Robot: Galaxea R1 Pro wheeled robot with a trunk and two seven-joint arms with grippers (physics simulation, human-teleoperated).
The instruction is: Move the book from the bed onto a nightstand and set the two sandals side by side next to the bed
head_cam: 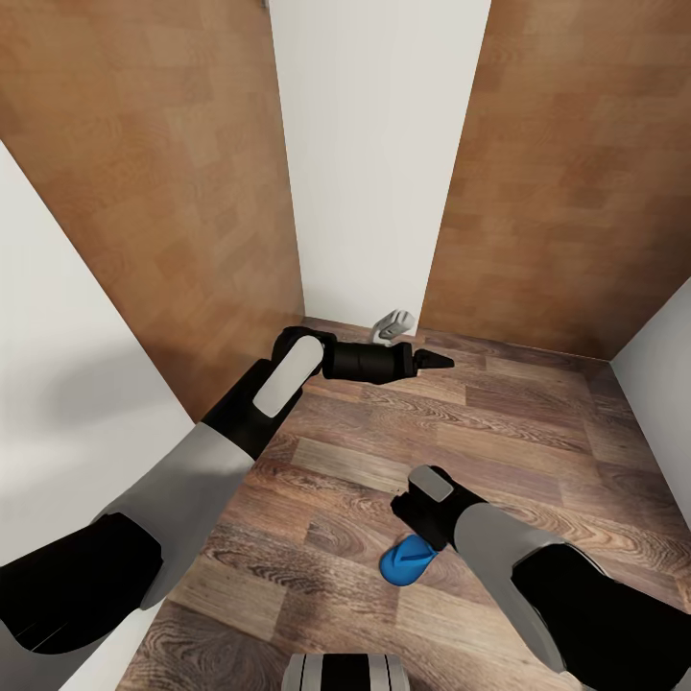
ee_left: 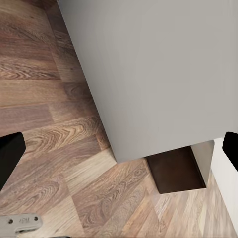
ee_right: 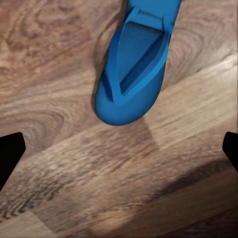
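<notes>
Matt blue rubbery sandal (ee_right: 131,64), grainy wood-plank floor (ee_right: 59,163)

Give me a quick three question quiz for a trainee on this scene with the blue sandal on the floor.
1. True or false: the blue sandal lies flat on the wood floor.
2. Which arm's pincer hangs over the sandal? A) left B) right
3. Fill in: the left pincer points toward a small ____ object at the foot of the wall.

Key: 1 true; 2 B, the right pincer is open above it, not touching; 3 white.
</notes>
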